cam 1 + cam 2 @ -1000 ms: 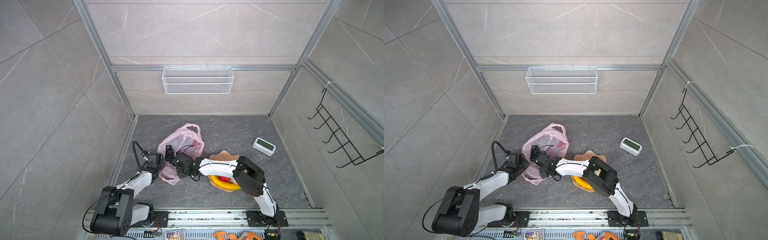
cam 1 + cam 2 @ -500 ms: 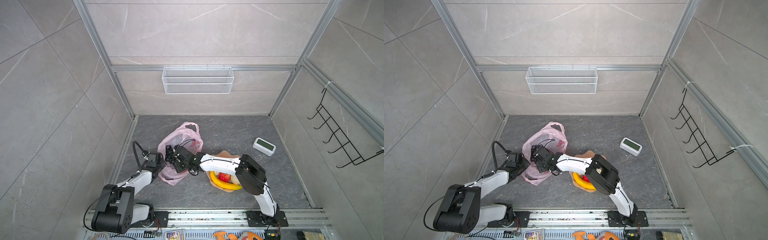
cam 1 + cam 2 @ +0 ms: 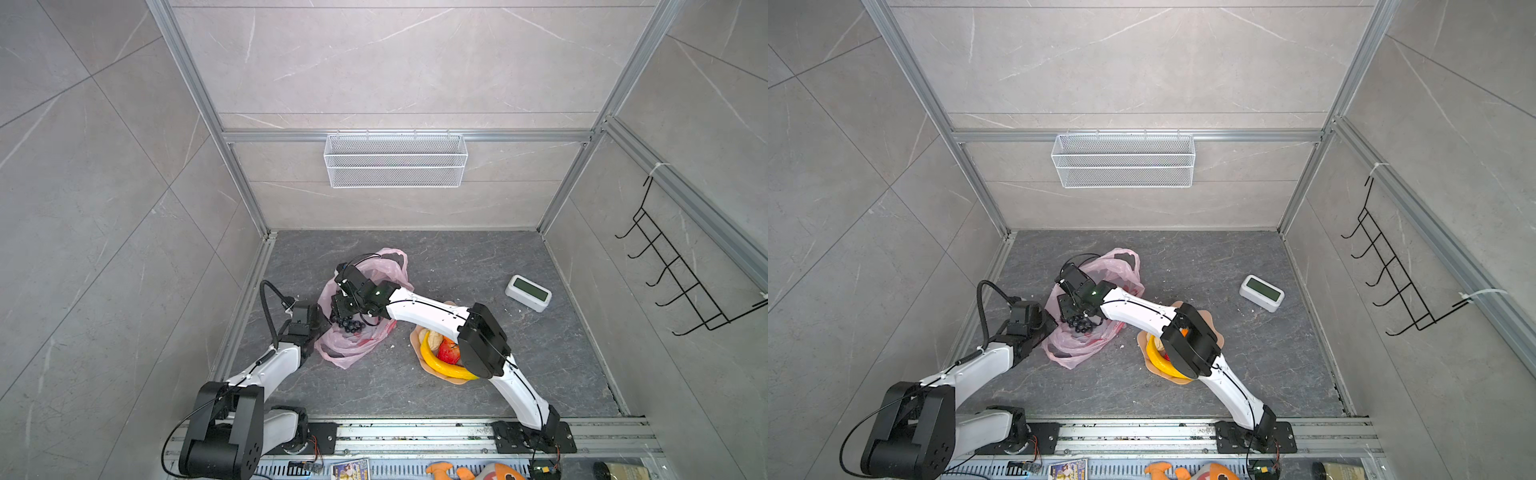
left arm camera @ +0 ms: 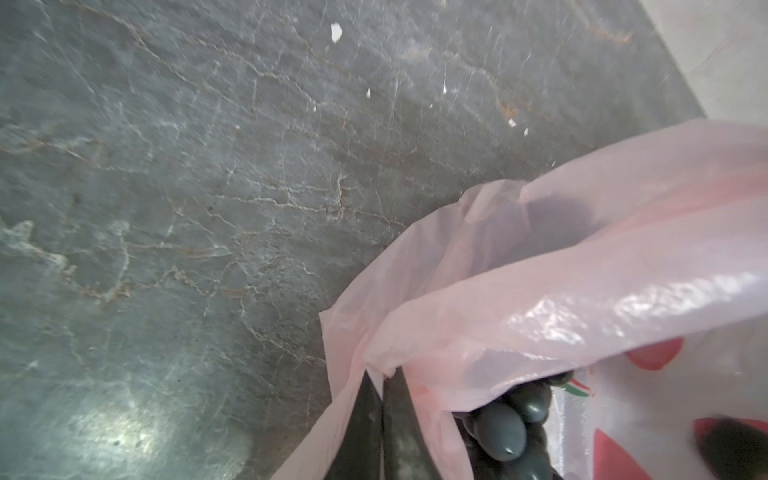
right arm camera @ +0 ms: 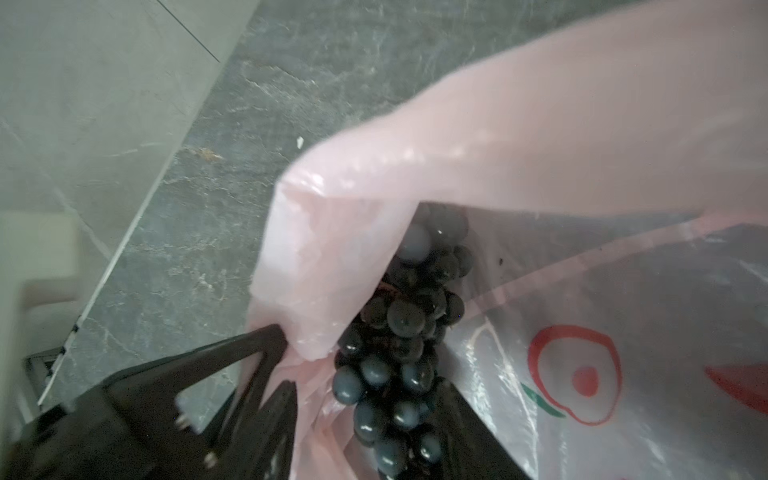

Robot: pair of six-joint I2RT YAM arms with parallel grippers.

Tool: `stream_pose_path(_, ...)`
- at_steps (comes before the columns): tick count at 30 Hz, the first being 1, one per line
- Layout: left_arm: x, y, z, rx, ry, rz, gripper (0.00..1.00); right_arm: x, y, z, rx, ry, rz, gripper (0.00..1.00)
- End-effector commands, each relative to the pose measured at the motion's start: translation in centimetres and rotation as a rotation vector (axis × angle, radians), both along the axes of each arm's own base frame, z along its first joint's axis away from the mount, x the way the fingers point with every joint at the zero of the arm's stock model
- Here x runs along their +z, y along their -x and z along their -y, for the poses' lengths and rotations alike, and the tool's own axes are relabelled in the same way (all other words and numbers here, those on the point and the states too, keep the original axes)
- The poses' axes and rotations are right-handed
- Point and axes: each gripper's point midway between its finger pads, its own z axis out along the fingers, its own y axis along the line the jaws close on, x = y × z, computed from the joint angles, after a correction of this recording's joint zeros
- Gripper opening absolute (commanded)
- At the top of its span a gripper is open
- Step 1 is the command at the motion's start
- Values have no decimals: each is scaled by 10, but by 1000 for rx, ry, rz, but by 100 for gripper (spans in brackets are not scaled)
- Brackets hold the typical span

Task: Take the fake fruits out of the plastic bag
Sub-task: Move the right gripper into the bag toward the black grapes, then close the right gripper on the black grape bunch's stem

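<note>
Plastic bag [image 4: 582, 282] rim pinched by left gripper [image 4: 382, 386], grape bunch [image 5: 399, 328] at mouth.

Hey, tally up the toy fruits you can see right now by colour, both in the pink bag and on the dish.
Yellow banana, on the dish: 1
Red apple, on the dish: 1
Beige lumpy piece, on the dish: 1
Orange piece, only partly in view: 1
Dark grape bunch, in the bag: 1
Total: 5 in view

the plastic bag [image 4: 582, 291] is thin, glossy and crinkled, the grape bunch [image 5: 399, 374] smooth, the floor [image 4: 166, 208] matt.
</note>
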Motion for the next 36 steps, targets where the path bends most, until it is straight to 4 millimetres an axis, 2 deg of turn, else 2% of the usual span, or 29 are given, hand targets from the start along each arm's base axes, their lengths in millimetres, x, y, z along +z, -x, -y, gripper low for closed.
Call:
stream_pose_path(1,11,-4,-3,0,2,53,0,-18,1,4,-24,52,-51,58)
stream_pose_path(16,34,-6,5,-53,38,176,0,-41,-2,-11,-36,40,-111,62)
stream_pose_path(18,37,-5,6,-58,39,191,0,-36,-4,-14,-38,21,-109,63)
stream_pose_path(19,39,-5,6,-60,40,201,0,-50,-4,-15,-39,31,-125,63)
stream_pose_path(20,42,-5,6,-63,39,212,0,-53,-5,-16,-38,29,-136,63)
stream_pose_path(26,50,-3,7,-75,36,246,0,-56,-12,-16,-59,39,-130,66)
stream_pose_path(28,51,-3,7,-78,38,255,0,-60,-14,-15,-67,59,-132,73)
stream_pose_path(36,56,-3,12,-100,53,282,0,-75,-20,-17,-91,85,-142,73)
